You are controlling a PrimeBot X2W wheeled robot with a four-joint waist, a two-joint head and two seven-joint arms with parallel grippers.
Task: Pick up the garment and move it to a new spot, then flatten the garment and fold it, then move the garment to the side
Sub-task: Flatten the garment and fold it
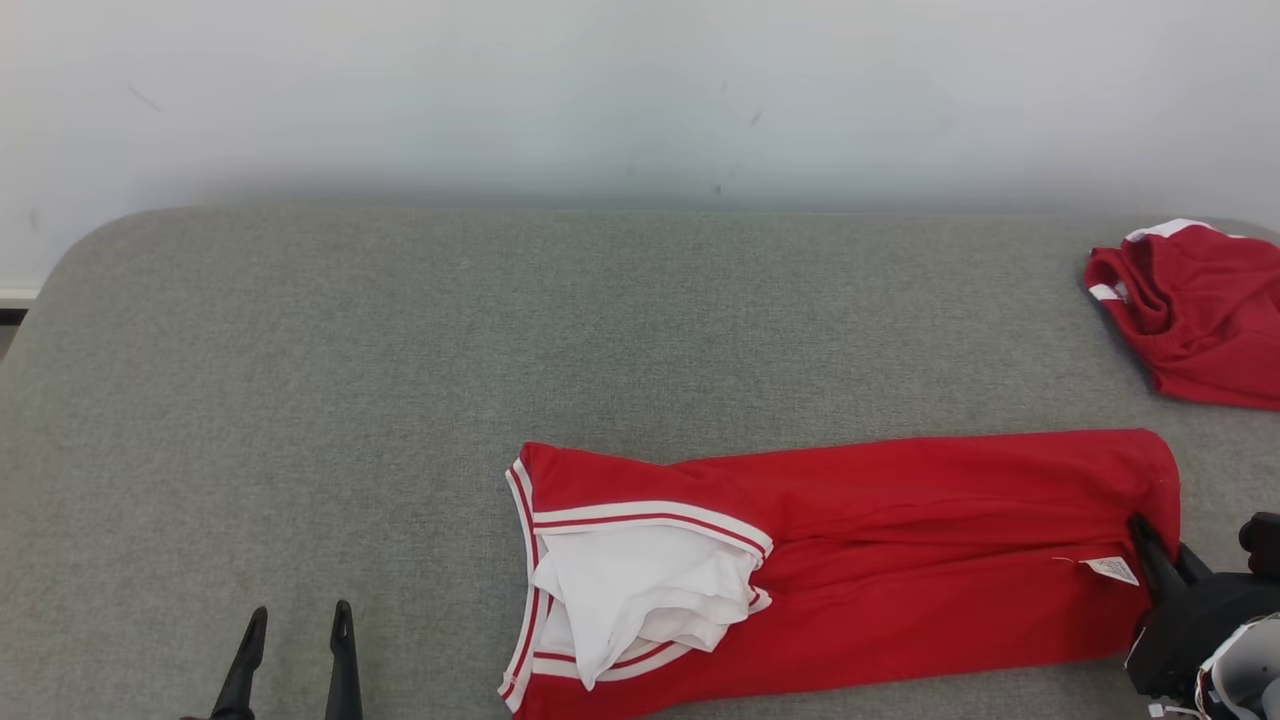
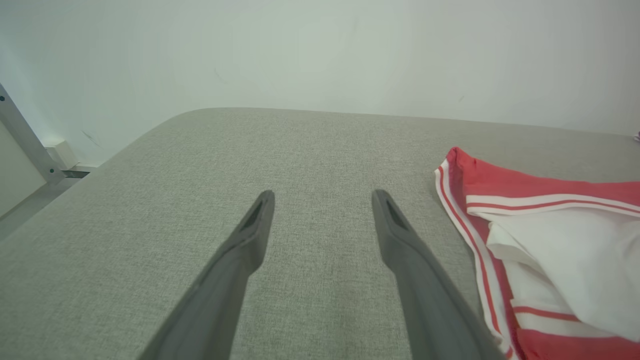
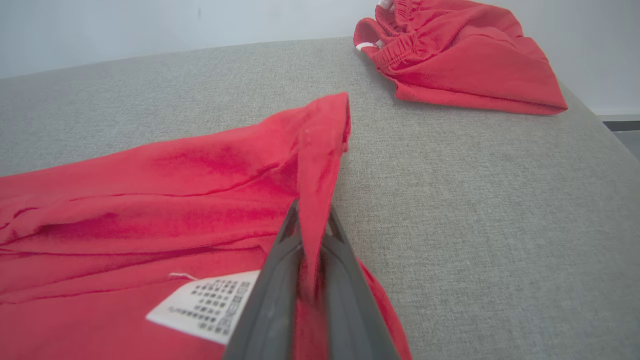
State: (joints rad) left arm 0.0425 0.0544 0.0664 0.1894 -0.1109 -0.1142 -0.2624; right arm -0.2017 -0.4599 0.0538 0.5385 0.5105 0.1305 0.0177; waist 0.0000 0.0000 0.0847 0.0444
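Right tool (image 3: 312, 214), seemingly low-angled, pinches garment (image 3: 150, 200) edge.

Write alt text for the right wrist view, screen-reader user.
The right claw is shut on a raised fold at the edge of a red garment lying on a grey table, a white care label beside it. A second red garment lies bunched at the table's far corner.

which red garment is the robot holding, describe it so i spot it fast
On the grey table, look along the near edge. The long red garment lies stretched out there, its right end pinched in the right pincer. It is not the bunched red garment at the far right, and it has white striped trim and a white label.
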